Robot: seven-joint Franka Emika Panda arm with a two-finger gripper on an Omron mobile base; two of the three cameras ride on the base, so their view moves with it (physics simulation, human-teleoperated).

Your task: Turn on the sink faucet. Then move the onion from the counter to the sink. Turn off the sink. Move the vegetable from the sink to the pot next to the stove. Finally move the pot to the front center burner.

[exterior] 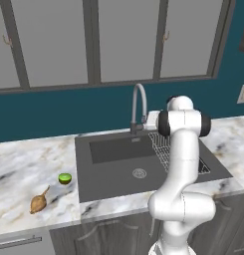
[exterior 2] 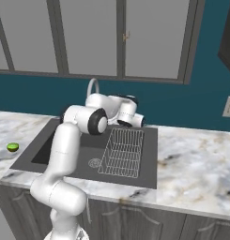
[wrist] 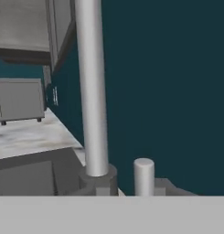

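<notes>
We see the white robot arm bent forward over the large dark grey rectangular sink (exterior: 118,172), its hand reaching to the base of the tall silver gooseneck sink faucet (exterior: 138,107). From the hand camera, the faucet's upright pipe (wrist: 91,87) rises close ahead, with its small grey side lever (wrist: 144,176) just beside it. We cannot tell whether the claw is apart or together. The small tan-brown onion with a thin stalk (exterior: 39,200) lies on the white-grey marble counter (exterior: 24,169), left of the sink, near a small round green lime (exterior: 64,178). A wire rack (exterior 2: 121,152) sits in the sink's right part.
</notes>
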